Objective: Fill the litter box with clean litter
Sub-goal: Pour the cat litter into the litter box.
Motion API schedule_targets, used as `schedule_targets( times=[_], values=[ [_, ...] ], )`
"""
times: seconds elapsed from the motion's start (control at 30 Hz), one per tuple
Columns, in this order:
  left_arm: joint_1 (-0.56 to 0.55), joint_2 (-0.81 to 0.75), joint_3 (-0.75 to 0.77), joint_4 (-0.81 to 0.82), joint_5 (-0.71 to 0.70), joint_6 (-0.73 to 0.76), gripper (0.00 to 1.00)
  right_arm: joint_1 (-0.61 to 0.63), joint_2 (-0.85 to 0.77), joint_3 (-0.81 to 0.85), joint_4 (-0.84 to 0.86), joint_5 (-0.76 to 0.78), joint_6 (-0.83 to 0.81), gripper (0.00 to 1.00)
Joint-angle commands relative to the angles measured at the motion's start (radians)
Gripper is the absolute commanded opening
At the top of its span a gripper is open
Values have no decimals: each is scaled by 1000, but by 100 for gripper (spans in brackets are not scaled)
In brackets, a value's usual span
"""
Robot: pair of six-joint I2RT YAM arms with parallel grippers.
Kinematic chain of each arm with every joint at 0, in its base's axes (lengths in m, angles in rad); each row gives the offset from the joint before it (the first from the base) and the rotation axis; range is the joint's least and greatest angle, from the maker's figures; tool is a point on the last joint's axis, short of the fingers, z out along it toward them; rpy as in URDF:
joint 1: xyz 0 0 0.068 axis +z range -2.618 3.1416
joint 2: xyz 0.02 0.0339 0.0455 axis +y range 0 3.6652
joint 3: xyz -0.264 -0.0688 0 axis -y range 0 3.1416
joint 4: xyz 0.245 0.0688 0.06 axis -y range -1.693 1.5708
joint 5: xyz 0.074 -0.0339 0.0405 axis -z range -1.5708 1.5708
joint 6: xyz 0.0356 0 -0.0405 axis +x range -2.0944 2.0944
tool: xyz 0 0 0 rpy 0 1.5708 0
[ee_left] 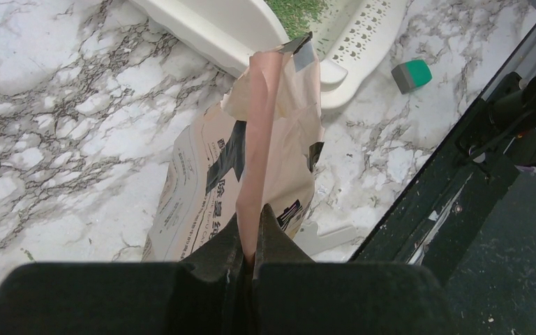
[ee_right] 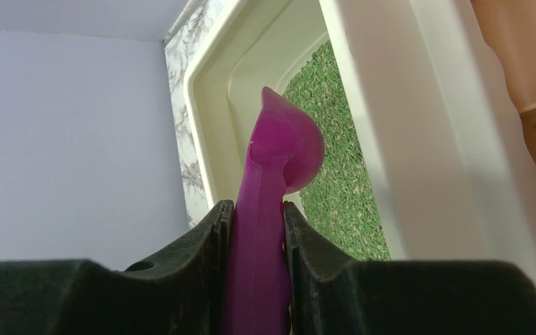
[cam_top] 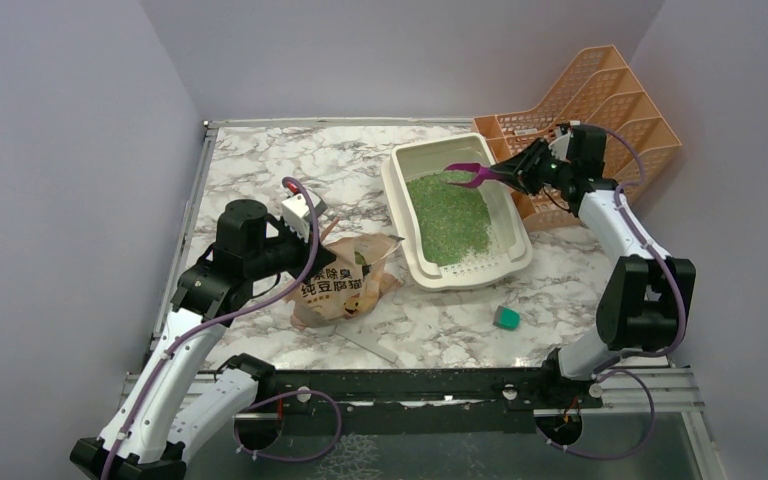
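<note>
the scoop point(cam_top: 465, 176) is clamped by the right gripper point(cam_top: 508, 172) over the litter box point(cam_top: 396, 190) at two o'clock, litter point(cam_top: 450, 215) inside; the bag point(cam_top: 345, 288) is pinched by the left gripper point(ee_left: 251, 241). litter could be flung over the rim by a hasty sweep.

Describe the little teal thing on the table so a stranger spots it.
Find the cream litter box on the marble table. Just off its near right corner lies a small teal block. It is one solid piece, unlike the loose green litter inside the box.

Paper bag point(cam_top: 345, 288) left of litter box point(cam_top: 465, 277)
</note>
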Motion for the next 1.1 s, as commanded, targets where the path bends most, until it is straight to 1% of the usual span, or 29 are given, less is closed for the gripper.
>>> schedule_targets(
  times=[0.0,0.2,0.43,0.6,0.77,0.87,0.97,1.07],
  values=[
    [-1,-24,55,62,22,-13,0,-1,-104,-50,-65,12,-62,1],
    [-1,-14,48,62,47,-6,0,-37,-257,-162,-151,5,-91,1],
    [-1,0,42,59,65,31,0,-65,-417,-216,-304,55,-148,1],
    [-1,-8,44,52,52,62,0,-84,-501,-255,-310,101,-139,1],
    [-2,-3,61,41,48,73,0,-95,-464,-217,-248,113,-125,1],
    [-1,-4,59,41,51,70,0,-95,-383,-175,-166,77,-97,1],
    [-1,-2,58,40,51,72,0,-95,-288,-148,-45,16,-63,1],
    [-1,-2,61,40,50,72,0,-94,-188,-99,8,9,-44,1]
  ],
)
